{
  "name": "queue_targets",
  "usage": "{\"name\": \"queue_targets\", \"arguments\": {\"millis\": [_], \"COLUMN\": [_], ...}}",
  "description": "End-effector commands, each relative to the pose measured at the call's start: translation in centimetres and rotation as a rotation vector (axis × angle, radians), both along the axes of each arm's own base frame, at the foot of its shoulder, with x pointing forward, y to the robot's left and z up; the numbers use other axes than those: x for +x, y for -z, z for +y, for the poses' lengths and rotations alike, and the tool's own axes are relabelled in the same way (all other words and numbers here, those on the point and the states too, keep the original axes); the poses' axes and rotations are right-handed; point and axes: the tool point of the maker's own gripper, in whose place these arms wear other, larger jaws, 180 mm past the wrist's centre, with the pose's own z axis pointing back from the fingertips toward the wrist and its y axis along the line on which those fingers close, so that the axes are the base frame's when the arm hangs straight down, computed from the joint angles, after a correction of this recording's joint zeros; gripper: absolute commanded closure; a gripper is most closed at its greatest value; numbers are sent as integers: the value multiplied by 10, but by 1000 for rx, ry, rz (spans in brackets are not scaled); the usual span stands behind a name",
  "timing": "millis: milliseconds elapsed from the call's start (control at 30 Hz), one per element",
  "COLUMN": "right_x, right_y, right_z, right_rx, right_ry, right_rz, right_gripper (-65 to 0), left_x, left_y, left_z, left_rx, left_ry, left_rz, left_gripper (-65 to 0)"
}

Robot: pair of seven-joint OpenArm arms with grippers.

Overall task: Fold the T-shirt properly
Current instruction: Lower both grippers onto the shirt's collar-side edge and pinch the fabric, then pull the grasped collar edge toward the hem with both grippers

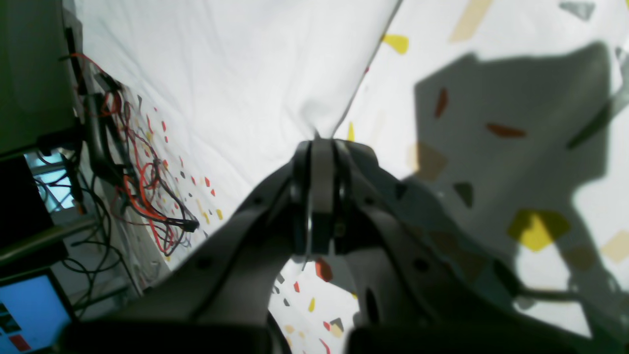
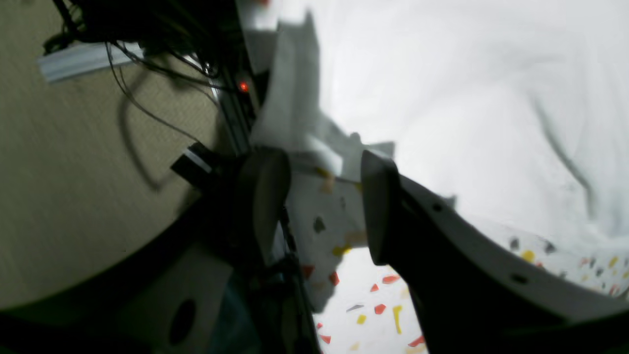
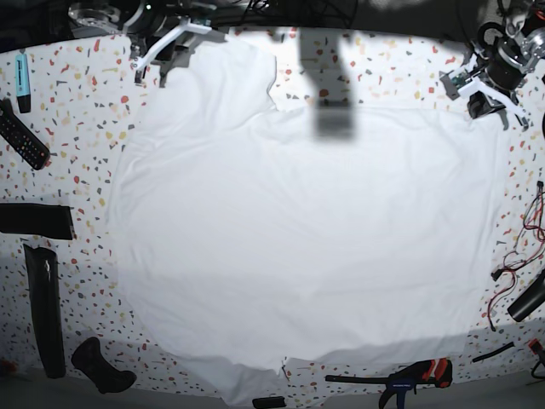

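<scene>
The T-shirt [image 3: 289,239] is a big plain white cloth spread flat over most of the speckled table [image 3: 77,153]. At the shirt's far right corner my left gripper [image 3: 482,106] is shut. In the left wrist view the cloth [image 1: 221,73] draws taut into a point at the left gripper [image 1: 318,140], which pinches its edge. My right gripper [image 3: 150,70] hovers at the far left, beside the shirt's upper left part. In the blurred right wrist view the right gripper [image 2: 322,196] is open with bare table between its fingers [image 2: 378,206], and the shirt [image 2: 467,98] lies beyond them.
A black remote [image 3: 21,135] and a teal marker [image 3: 23,77] lie at the left edge. Below them are black strips [image 3: 44,307]. A clamp [image 3: 409,375] sits at the front edge. Red and black wires [image 3: 519,247] tangle at the right edge, and the wires [image 1: 142,187] show beside the cloth.
</scene>
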Motion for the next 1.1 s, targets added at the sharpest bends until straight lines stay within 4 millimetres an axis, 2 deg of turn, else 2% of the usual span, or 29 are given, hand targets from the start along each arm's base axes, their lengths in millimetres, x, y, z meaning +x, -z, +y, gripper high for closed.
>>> {"name": "queue_targets", "arguments": {"millis": [0, 100, 133, 200, 267, 367, 533, 700, 900, 1067], "right_x": [3, 6, 4, 1, -3, -3, 7, 27, 71, 115], "right_y": [-1, 3, 3, 3, 2, -7, -37, -56, -75, -107], "right_z": [3, 9, 13, 18, 17, 20, 39, 39, 10, 12], "right_rx": [8, -2, 4, 13, -9, -3, 73, 95, 112, 288], "right_ry": [-15, -27, -31, -38, -22, 3, -4, 71, 240, 339], "right_rz": [-16, -40, -37, -29, -7, 6, -61, -145, -271, -307], "right_gripper": [-282, -262, -225, -109, -2, 0, 0, 0, 0, 0], "left_x": [4, 4, 4, 4, 4, 5, 16, 21, 29, 47], "left_y": [-7, -7, -7, -7, -7, -7, -20, -28, -38, -51], "left_z": [1, 1, 1, 2, 1, 1, 7, 12, 10, -7], "left_rx": [8, 8, 8, 9, 9, 9, 23, 37, 29, -31], "left_ry": [14, 13, 13, 14, 14, 13, -14, -37, -33, 15], "left_rz": [-18, -18, -18, -18, -18, -21, -113, -163, -225, -295], "left_gripper": [0, 0, 0, 0, 0, 0, 0, 0, 0, 0]}}
